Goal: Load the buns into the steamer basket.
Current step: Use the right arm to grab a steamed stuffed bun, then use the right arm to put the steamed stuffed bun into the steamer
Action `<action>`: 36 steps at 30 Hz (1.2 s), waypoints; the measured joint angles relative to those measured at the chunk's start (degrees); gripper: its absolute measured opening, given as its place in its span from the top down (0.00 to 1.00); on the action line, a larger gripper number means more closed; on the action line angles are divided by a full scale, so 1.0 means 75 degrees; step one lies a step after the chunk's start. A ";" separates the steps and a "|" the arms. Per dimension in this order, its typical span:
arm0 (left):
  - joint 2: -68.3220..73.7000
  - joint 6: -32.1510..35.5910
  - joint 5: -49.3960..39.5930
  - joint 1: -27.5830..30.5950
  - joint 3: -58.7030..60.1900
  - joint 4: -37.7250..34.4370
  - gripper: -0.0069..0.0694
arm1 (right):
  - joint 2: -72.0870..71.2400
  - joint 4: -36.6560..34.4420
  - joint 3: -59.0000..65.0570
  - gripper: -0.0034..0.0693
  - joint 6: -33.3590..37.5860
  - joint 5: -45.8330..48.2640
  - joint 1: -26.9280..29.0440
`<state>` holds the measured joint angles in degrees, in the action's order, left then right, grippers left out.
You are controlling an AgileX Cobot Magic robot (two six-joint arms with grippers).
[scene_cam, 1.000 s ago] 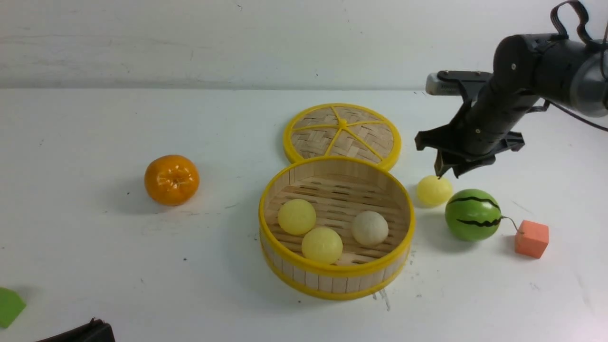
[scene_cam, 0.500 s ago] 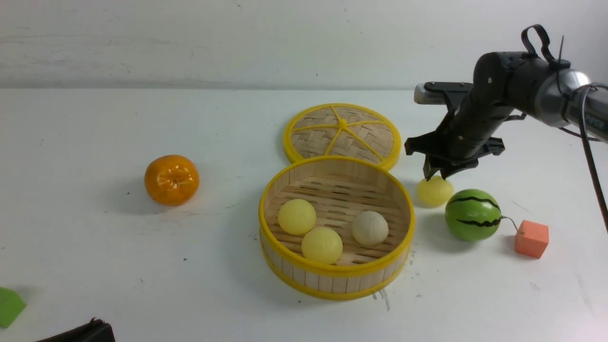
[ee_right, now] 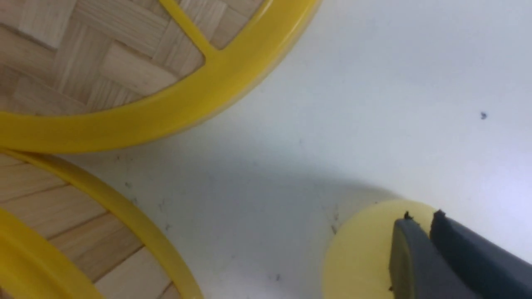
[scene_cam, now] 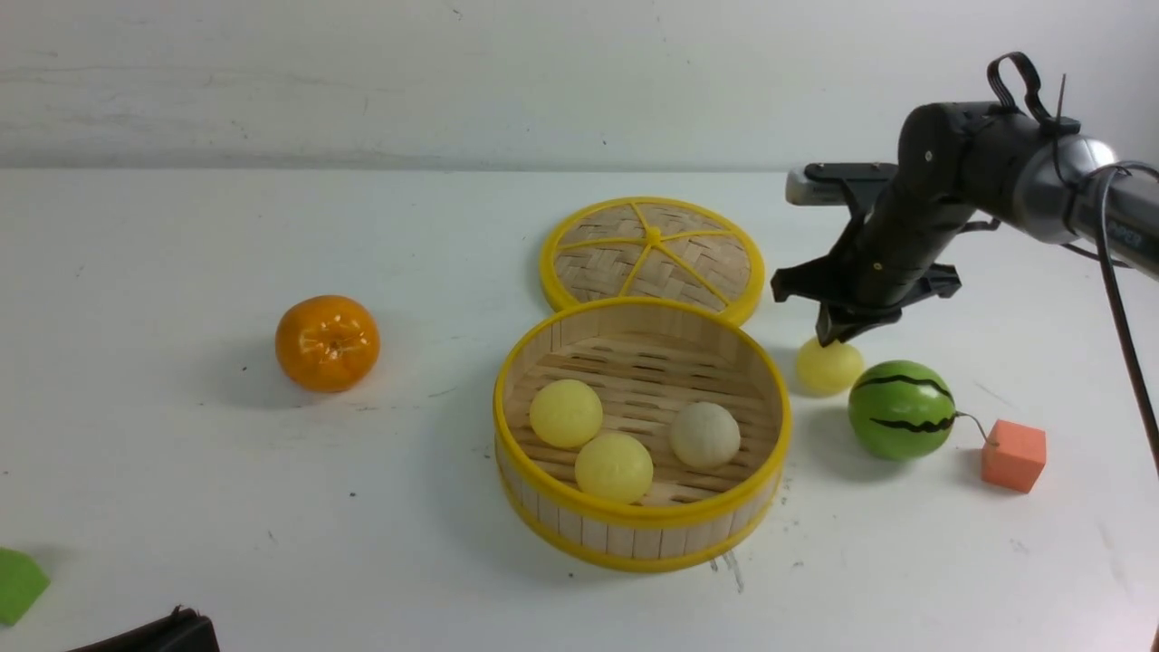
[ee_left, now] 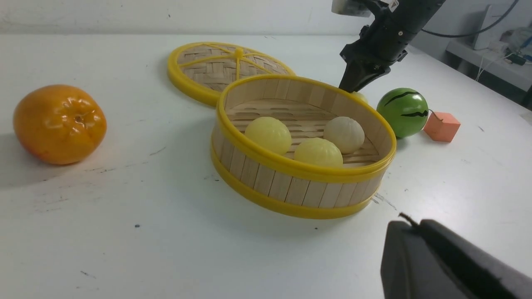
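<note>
The steamer basket (scene_cam: 643, 521) stands mid-table with three buns on its slatted floor: two pale yellow (scene_cam: 565, 413) (scene_cam: 614, 467) and one off-white (scene_cam: 705, 435). A further pale yellow bun (scene_cam: 826, 367) lies on the table just right of the basket. My right gripper (scene_cam: 831, 339) points down at this bun's top, its two fingers nearly together and still closing on it. In the right wrist view the nearly shut tips (ee_right: 422, 218) sit at the top of the bun (ee_right: 357, 253). My left gripper (ee_left: 409, 222) is shut and empty, well above the near side of the table.
The woven lid (scene_cam: 652, 254) lies flat behind the basket, touching its rim. A green striped watermelon ball (scene_cam: 901, 409) sits close to the right of the loose bun, with an orange-red cube (scene_cam: 1013, 455) beyond it. An orange (scene_cam: 327, 342) lies left; a green piece (scene_cam: 16, 584) near left edge.
My right gripper came down and leftwards onto the loose bun, and its jaws went from open to nearly shut. The bun stays on the table. The left arm has not moved.
</note>
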<state>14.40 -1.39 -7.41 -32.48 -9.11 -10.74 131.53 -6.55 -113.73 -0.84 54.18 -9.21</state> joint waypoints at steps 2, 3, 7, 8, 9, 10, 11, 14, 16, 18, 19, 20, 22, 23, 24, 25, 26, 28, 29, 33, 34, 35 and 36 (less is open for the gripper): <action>0.0000 0.0000 0.0000 0.0000 0.0000 0.0000 0.89 | -0.0007 0.0000 -0.0123 0.96 0.0112 0.0260 0.0000; 0.0000 0.0000 0.0000 0.0000 0.0000 0.0000 0.89 | -0.0036 0.0000 -0.0167 0.96 0.0112 0.0377 0.0000; 0.0000 0.0000 0.0000 0.0000 0.0000 0.0000 0.89 | -0.0362 -0.0128 -0.0176 0.97 0.0313 0.0767 0.0000; 0.0000 0.0000 0.0000 0.0000 0.0000 0.0000 0.89 | -0.0554 -0.0304 -0.0176 0.97 0.0455 0.0907 0.0000; 0.0000 0.0000 0.0000 0.0000 0.0000 0.0000 0.89 | -0.0736 -0.0498 -0.0185 0.97 0.0573 0.1021 0.0000; 0.0000 0.0000 0.0000 0.0000 0.0000 0.0000 0.89 | -0.0926 -0.0737 -0.0193 0.97 0.0672 0.1133 0.0000; 0.0000 0.0000 0.0000 0.0000 0.0000 0.0000 0.89 | -0.1108 -0.1022 -0.0209 0.97 0.0791 0.1233 0.0000; 0.0000 0.0000 0.0000 0.0000 0.0000 0.0000 0.89 | -0.1466 -0.1688 -0.0243 0.96 0.1093 0.1496 -0.0058; 0.0000 0.0000 0.0000 0.0000 0.0000 0.0000 0.89 | -0.1546 -0.1938 -0.0243 0.96 0.1216 0.1588 -0.0173; 0.0000 0.0000 0.0000 0.0000 0.0000 0.0000 0.89 | -0.1537 -0.2051 -0.0243 0.96 0.1264 0.1611 -0.0436; 0.0000 0.0000 0.0000 0.0000 0.0000 0.0000 0.89 | -0.1448 -0.2053 -0.0243 0.96 0.1271 0.1512 -0.0679; 0.0000 0.0000 0.0000 0.0000 0.0000 0.0000 0.89 | -0.1378 -0.2053 -0.0243 0.95 0.1280 0.1398 -0.0821; 0.0000 0.0000 0.0000 0.0000 0.0000 0.0000 0.89 | -0.1183 -0.2037 -0.0243 0.95 0.1280 0.1072 -0.1119; 0.0000 0.0000 0.0000 0.0000 0.0000 0.0000 0.89 | -0.1017 -0.1999 -0.0243 0.95 0.1280 0.0797 -0.1310; 0.0000 0.0000 0.0000 0.0000 0.0000 0.0000 0.89 | -0.0943 -0.1955 -0.0243 0.95 0.1280 0.0657 -0.1377; 0.0000 0.0000 0.0000 0.0000 0.0000 0.0000 0.89 | -0.0811 -0.1880 -0.0236 0.94 0.1280 0.0500 -0.1484; 0.0000 0.0000 0.0000 0.0000 0.0000 0.0000 0.89 | -0.0792 -0.1867 -0.0236 0.94 0.1280 0.0468 -0.1500; 0.0000 0.0000 0.0000 0.0000 0.0000 0.0000 0.89 | -0.0534 -0.1647 -0.0236 0.91 0.1280 0.0174 -0.1626; 0.0000 0.0000 0.0000 0.0000 0.0000 0.0000 0.89 | -0.0460 -0.1598 -0.0236 0.89 0.1280 0.0134 -0.1645; 0.0000 0.0000 0.0000 0.0000 0.0000 0.0000 0.89 | -0.0280 -0.1552 -0.0236 0.75 0.1280 0.0109 -0.1662; 0.0000 0.0000 0.0000 0.0000 0.0000 0.0000 0.89 | -0.0281 -0.1537 -0.0245 0.69 0.1280 0.0151 -0.1662; 0.0000 0.0000 0.0000 0.0000 0.0000 0.0000 0.89 | -0.0289 -0.1528 -0.0268 0.63 0.1280 0.0244 -0.1662; 0.0000 0.0000 0.0000 0.0000 0.0000 0.0000 0.89 | -0.0297 -0.1528 -0.0275 0.63 0.1280 0.0270 -0.1662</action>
<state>14.40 -1.39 -7.41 -32.48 -9.11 -10.74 129.31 -18.01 -115.79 8.76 56.20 -21.67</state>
